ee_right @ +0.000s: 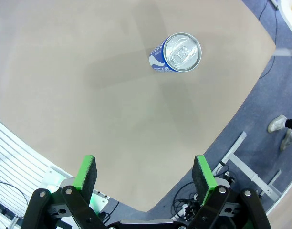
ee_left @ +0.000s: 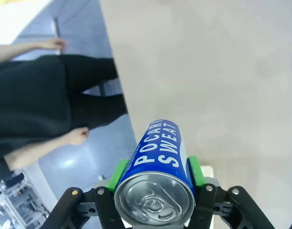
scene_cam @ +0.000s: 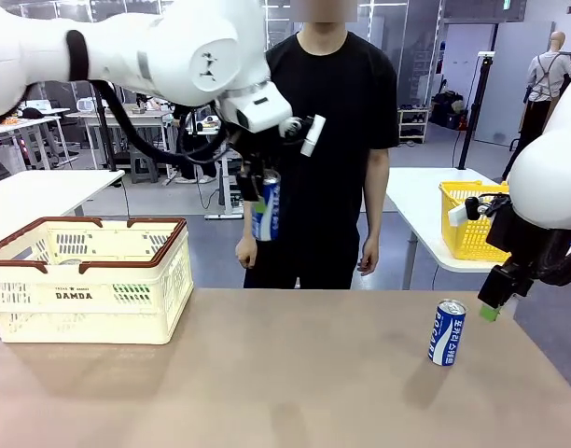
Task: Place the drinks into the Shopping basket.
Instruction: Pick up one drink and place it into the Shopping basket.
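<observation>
Left claw (ee_left: 156, 171) clamped on blue can (ee_left: 158, 145) midair, right claw (ee_right: 146, 172) apart, second can (ee_right: 177, 53) upright nearby

Two drink cans, both blue and white: one can (scene_cam: 265, 207) at upper centre, one can (scene_cam: 446, 332) at lower right. One cream Shopping basket (scene_cam: 90, 280), left. One yellow mesh basket (scene_cam: 472, 224), right. Two people (scene_cam: 332, 140).

Front camera looks across the table (scene_cam: 295, 373); both wrist cameras look down on it.
</observation>
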Robot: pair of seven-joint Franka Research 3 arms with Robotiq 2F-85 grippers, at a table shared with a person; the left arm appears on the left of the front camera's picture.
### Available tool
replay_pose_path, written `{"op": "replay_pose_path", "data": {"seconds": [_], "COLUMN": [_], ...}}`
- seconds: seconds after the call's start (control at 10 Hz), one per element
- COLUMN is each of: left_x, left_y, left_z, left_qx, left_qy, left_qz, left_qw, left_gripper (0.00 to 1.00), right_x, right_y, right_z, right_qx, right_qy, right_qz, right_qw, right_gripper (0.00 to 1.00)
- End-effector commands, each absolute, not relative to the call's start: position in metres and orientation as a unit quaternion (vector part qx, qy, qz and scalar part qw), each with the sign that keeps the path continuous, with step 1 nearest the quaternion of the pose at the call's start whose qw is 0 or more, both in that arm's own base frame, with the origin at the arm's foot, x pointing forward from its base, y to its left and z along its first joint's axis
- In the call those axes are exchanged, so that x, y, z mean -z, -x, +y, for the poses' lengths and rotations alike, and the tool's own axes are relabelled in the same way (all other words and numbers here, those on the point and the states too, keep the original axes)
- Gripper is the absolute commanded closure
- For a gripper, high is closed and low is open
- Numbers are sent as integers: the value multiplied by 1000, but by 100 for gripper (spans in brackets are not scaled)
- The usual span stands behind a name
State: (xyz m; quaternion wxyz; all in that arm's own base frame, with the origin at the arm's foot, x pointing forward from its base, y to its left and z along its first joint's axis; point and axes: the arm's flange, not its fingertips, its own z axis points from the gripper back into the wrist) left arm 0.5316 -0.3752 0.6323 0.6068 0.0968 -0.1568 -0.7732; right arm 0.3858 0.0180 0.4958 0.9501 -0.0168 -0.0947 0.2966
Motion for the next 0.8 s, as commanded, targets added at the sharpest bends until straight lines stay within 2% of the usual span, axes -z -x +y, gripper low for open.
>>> {"op": "replay_pose_path", "data": {"seconds": [0.0, 0.3, 0.7], "left_x": [-648, -660, -640], "left_y": [-523, -543, -542], "left_z": [-333, -231, -118], "left_qx": [737, 665, 601], "left_qy": [-113, -119, -116], "left_qz": [-183, -210, -242], "left_qw": [641, 707, 752], "left_gripper": [41, 41, 41], "right_x": [-497, -497, -497], "right_y": [-385, -385, -385], "right_z": [16, 16, 16], "right_qx": [-297, -297, -297], "right_qy": [18, 18, 18], "right_qz": [-93, -93, -93], "right_qw": [950, 950, 950], "right_gripper": [0, 0, 0]}}
